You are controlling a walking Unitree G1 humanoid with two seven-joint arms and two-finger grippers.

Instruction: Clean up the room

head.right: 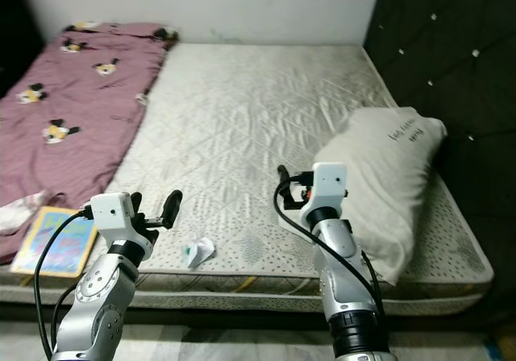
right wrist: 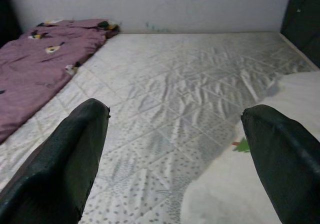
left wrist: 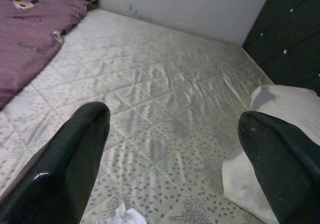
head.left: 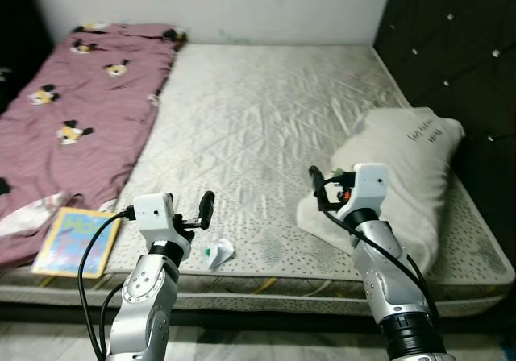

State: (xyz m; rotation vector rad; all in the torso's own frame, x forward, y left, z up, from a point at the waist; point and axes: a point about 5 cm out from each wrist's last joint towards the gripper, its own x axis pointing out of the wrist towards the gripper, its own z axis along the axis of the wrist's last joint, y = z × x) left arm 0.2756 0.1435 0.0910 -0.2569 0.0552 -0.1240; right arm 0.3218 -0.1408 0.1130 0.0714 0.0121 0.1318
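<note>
**Crumpled paper at bed's front edge, left claw nearest**

Crumpled paper point(head.left: 219, 253) on the mattress point(head.left: 266, 119) near the front edge, roughly 4 o'clock from the left claw point(head.left: 196, 213), just beside and below the fingertips. Small white wad with a green patch, lumpy, no clear long axis. Left claw spread wide, holding nothing, hovering above the bed; wad at the frame edge between the fingers in left wrist view. Right claw point(head.left: 322, 185) also wide and unloaded, farther off, by the pillow point(head.left: 403, 168) at 3 o'clock. Likely next: drop left claw down and slightly forward onto the wad. Also there: picture book point(head.left: 76, 240) at 9 o'clock, purple blanket point(head.left: 72, 95) at 10 o'clock.
</note>
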